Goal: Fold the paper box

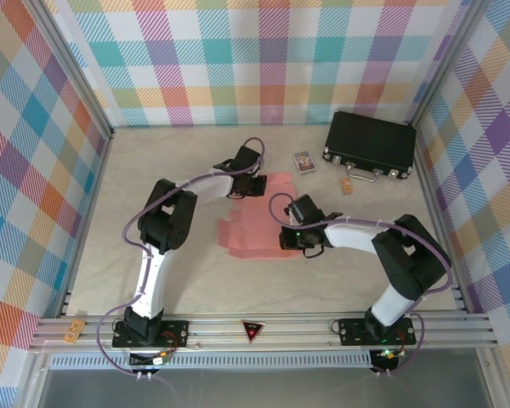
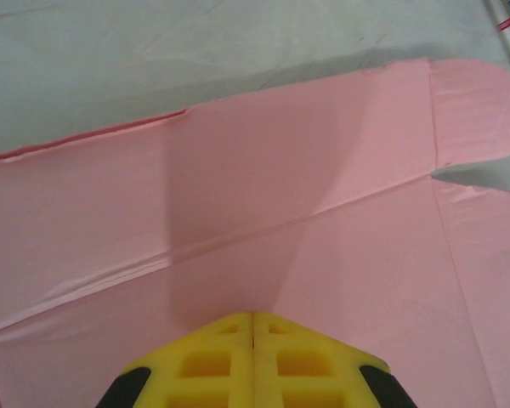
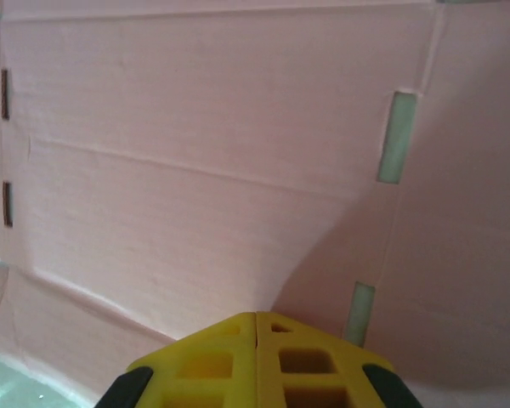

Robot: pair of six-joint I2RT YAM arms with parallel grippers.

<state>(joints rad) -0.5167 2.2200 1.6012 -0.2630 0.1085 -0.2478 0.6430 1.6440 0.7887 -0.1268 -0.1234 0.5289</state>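
My left hand point(image 2: 253, 316) and right hand point(image 3: 255, 316) are shut and empty over the paper box point(image 1: 238, 235) (a flat sheet); opposite ends, probably to lift its panels.

Salmon-pink thin cardboard sheet point(image 2: 306, 153) ahead of yellow plastic fingers point(image 2: 225, 327) was matt, finely grained, creased. Fingers looked smooth, dull. Pale cloth-like table cover point(image 2: 153, 51) beyond was matt, wrinkled.

We count one paper box point(image 1: 251, 225), one black case point(image 1: 371, 144), one small printed card point(image 1: 304, 161). We also note one small tan scrap point(image 1: 347, 184). Two arms: left arm point(image 1: 166, 229), right arm point(image 1: 382, 246).
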